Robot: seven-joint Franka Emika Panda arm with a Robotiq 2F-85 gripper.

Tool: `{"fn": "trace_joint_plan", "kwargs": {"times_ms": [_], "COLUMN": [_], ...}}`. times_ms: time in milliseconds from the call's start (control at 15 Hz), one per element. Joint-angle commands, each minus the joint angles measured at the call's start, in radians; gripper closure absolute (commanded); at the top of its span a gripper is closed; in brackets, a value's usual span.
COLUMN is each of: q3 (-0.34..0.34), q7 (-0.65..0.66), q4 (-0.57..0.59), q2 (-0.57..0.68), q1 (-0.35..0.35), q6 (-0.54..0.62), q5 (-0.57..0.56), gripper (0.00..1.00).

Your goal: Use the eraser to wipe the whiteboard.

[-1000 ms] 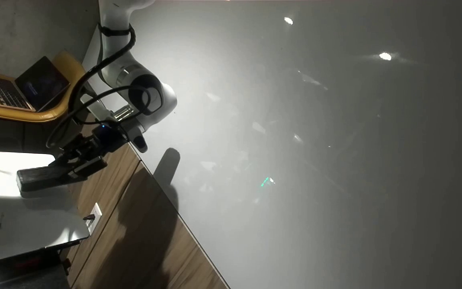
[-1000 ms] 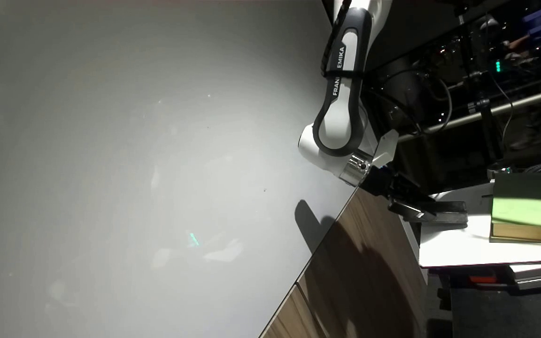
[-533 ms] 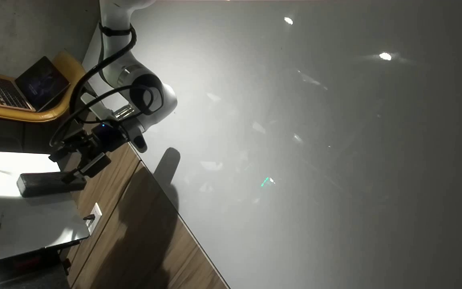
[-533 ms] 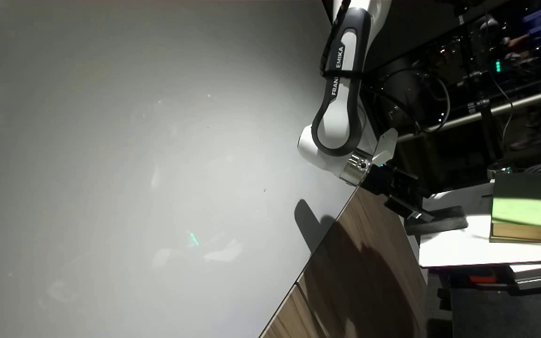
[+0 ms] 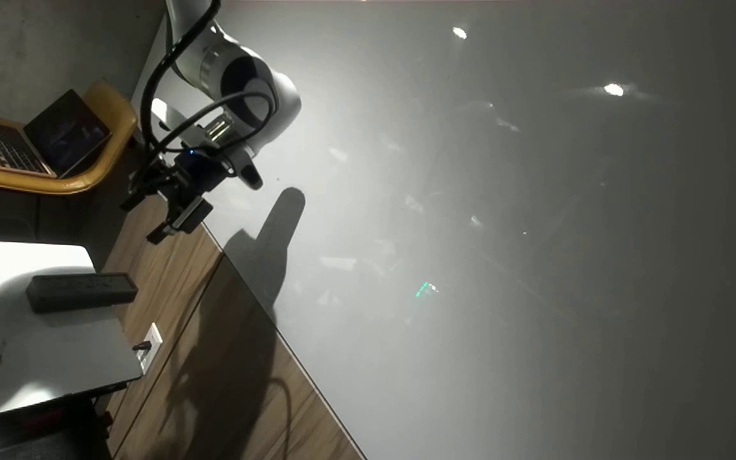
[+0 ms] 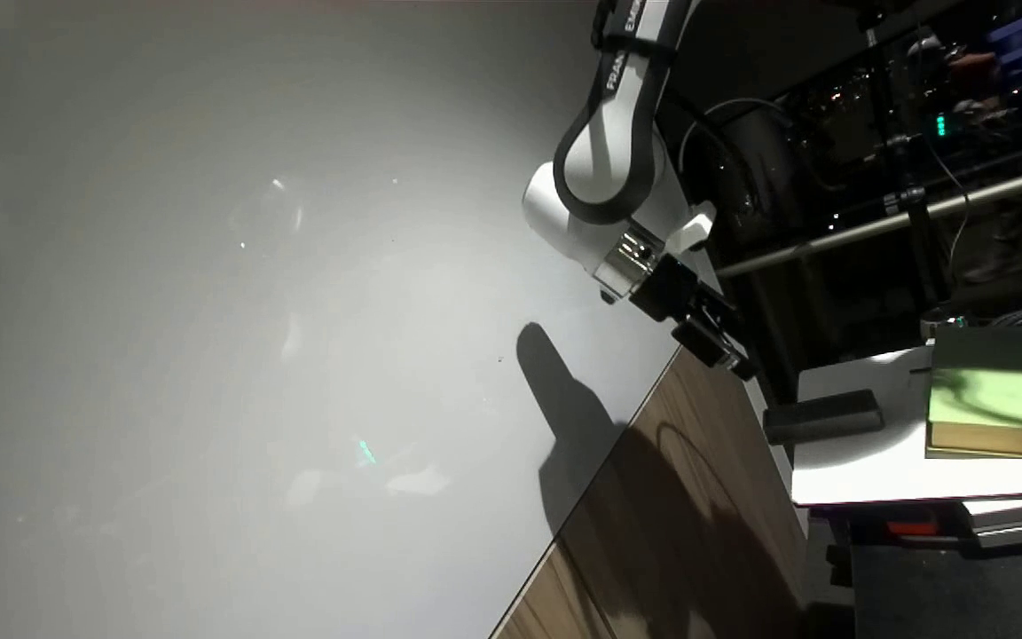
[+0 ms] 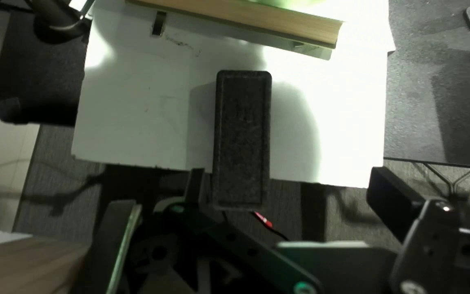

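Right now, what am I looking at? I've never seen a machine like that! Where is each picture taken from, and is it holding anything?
The machine is a robot arm, and the black part at its end is a gripper, a bit like a hand. Two pictures come from cameras outside the robot, looking from different places. The third comes from a camera on its wrist, so its fingers look big and close. The huge shiny panel in both exterior views is the whiteboard. The dark grey block is the eraser; it lies on a pale flat surface, one end poking past the edge. Near it is what looks like a green book. The gripper is open and holds nothing.
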Motion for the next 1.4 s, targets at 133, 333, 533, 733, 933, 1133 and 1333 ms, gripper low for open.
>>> {"fn": "trace_joint_plan", "kwargs": {"times_ms": [133, 333, 533, 733, 933, 1133, 1333], "q3": [0.012, 0.003, 0.001, 0.006, -0.003, -0.021, -0.050], "q7": [-0.087, -0.098, -0.082, -0.069, -0.073, -0.080, -0.093], "q4": [-0.021, 0.008, 0.033, 0.051, 0.064, 0.065, 0.058], "q2": [-0.281, -0.363, -0.414, -0.439, -0.454, -0.463, -0.466], "q1": [0.022, 0.027, 0.026, 0.024, 0.017, 0.008, -0.003], "q6": [0.034, 0.094, 0.162, 0.192, 0.200, 0.217, 0.220], "q5": [0.024, 0.033, 0.025, 0.009, 0.012, 0.018, 0.026], "gripper": [0.00, 0.00, 0.00, 0.00, 0.00, 0.00, 0.00]}}
